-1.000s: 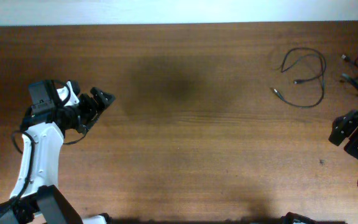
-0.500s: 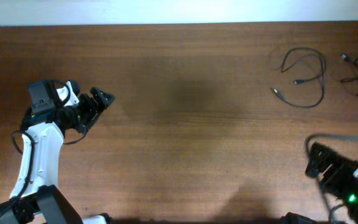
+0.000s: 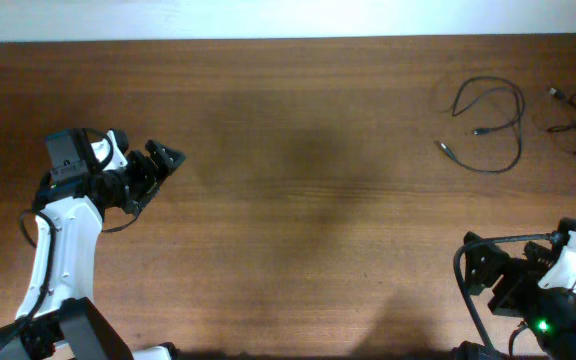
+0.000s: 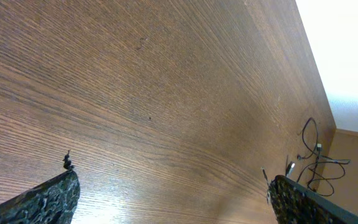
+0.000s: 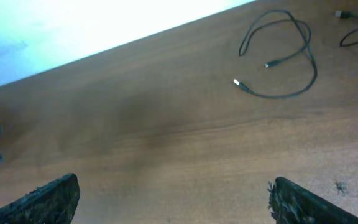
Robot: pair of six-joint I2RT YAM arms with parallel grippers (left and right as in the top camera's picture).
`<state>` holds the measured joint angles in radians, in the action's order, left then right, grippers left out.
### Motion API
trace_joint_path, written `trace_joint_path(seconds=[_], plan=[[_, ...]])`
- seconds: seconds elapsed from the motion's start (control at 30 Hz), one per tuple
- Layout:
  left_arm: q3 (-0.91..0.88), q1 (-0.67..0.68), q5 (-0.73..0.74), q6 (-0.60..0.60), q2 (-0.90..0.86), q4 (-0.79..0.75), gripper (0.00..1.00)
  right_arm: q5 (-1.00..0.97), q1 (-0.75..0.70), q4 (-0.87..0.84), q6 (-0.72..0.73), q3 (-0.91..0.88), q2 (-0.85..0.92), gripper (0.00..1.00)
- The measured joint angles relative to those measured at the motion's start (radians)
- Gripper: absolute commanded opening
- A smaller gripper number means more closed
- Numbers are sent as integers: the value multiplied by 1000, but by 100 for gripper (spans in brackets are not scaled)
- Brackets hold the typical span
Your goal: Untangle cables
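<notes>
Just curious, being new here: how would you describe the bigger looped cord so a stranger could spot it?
On the wooden table, look at the far right corner, where two thin black cords lie apart. The bigger cord is further from the right edge: a wide open loop with both small plugs on its left, unlike its smaller, bunched neighbour.

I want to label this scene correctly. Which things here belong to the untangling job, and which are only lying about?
Job:
- looped thin black cable with small plugs
- second thin black cable, far right
- open left pincer
- open right pincer

Not the job:
- brown wooden table
- thick black cable wired to the right arm
</notes>
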<state>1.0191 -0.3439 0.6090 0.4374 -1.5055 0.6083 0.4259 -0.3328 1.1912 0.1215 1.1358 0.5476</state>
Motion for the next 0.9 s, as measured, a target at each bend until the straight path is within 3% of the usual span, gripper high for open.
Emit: trace_joint_path(seconds=[0.1, 0.17, 0.27, 0.5, 0.73, 0.9], plan=[[0, 0, 0, 0, 0, 0, 99, 60, 6, -153, -10, -197, -14, 98], [0, 0, 0, 0, 0, 0, 99, 87, 71, -412, -9, -363, -93, 98], [0, 0, 0, 0, 0, 0, 99, 89, 181, -659, -11, -574, -270, 98], [0, 0, 0, 0, 0, -2, 99, -280, 290, -1129, 84, -973, -525, 99], [0, 0, 0, 0, 0, 0, 99, -395, 291, -1184, 93, -1106, -533, 98], [0, 0, 0, 0, 0, -1, 99, -438, 292, -1117, 85, -1125, -534, 98]])
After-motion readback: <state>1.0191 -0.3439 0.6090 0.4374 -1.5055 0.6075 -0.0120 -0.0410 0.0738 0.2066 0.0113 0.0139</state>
